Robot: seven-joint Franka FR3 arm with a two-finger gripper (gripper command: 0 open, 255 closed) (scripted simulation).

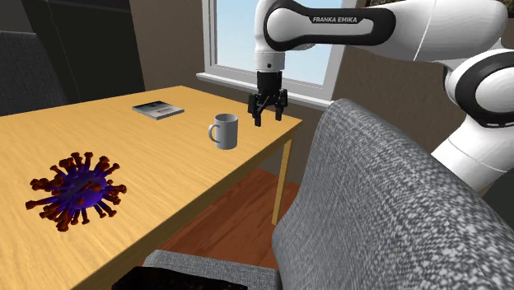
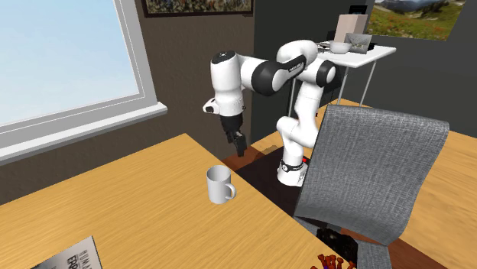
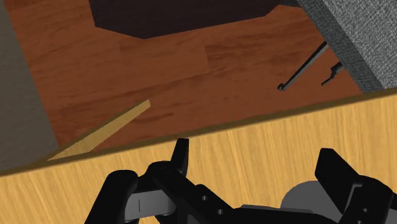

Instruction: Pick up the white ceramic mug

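The white mug stands upright on the wooden table, its handle turned to the shoulder view's left. In the second exterior view the mug sits close to the table's edge. My black gripper hangs pointing down, a little above the table near its corner, to the shoulder view's right of the mug and apart from it. From the second exterior view the gripper is above and behind the mug. In the wrist view the fingers stand apart over the table edge; the gripper is open and holds nothing.
A purple spiky virus-shaped toy and a flat book lie on the table. A grey upholstered chair stands close beside the table's near edge. A window is behind the gripper, and a white side table stands behind the arm.
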